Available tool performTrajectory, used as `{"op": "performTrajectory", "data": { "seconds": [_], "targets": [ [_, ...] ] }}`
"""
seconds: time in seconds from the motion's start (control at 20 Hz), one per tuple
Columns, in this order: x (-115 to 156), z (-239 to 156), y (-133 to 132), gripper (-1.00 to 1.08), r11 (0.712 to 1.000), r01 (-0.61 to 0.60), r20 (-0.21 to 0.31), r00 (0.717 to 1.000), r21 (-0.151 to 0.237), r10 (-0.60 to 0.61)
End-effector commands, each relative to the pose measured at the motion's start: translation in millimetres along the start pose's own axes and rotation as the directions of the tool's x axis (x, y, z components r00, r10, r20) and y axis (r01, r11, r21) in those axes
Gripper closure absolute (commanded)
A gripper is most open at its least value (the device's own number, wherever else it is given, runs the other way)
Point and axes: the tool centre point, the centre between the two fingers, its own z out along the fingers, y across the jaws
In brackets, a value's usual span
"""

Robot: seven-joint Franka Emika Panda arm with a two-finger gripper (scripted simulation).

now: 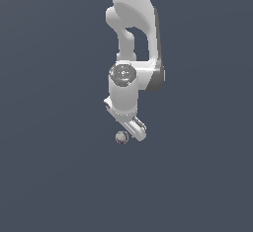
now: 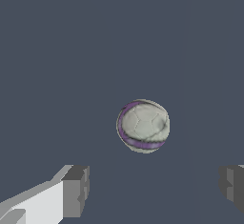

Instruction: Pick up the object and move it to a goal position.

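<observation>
Fingers [image 2: 76, 189] frame-cropped, ball [image 2: 143, 126] beyond

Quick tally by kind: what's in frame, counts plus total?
Ball: 1 (pale grey-white, purple markings)
Gripper: 1 (open, ball not between the fingers)
Arm: 1
Total: 3

Ball [image 2: 143, 126]: pale grey-white, stitched panel pattern like soccer ball, purple band curving round one side. Arm [image 1: 129, 33]: glossy white, dark grey side panels, silvery joint cap. Gripper [image 2: 152, 189]: white body, dark grey fingertip pads [image 2: 76, 191]. Backdrop: flat slate blue-grey.
</observation>
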Motion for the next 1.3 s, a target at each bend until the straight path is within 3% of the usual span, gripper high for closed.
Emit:
{"op": "performTrajectory", "data": {
  "seconds": [0.0,0.6,1.25],
  "targets": [
    [3.8,5.7,0.7,-0.92,0.997,-0.076,-0.002,0.997,-0.001,0.076],
    [15.8,23.4,3.6,-0.92,0.951,-0.308,-0.012,0.951,-0.001,0.308],
    [17.5,35.9,4.5,-0.92,0.940,-0.340,-0.013,0.940,-0.001,0.340]
  ]
}}
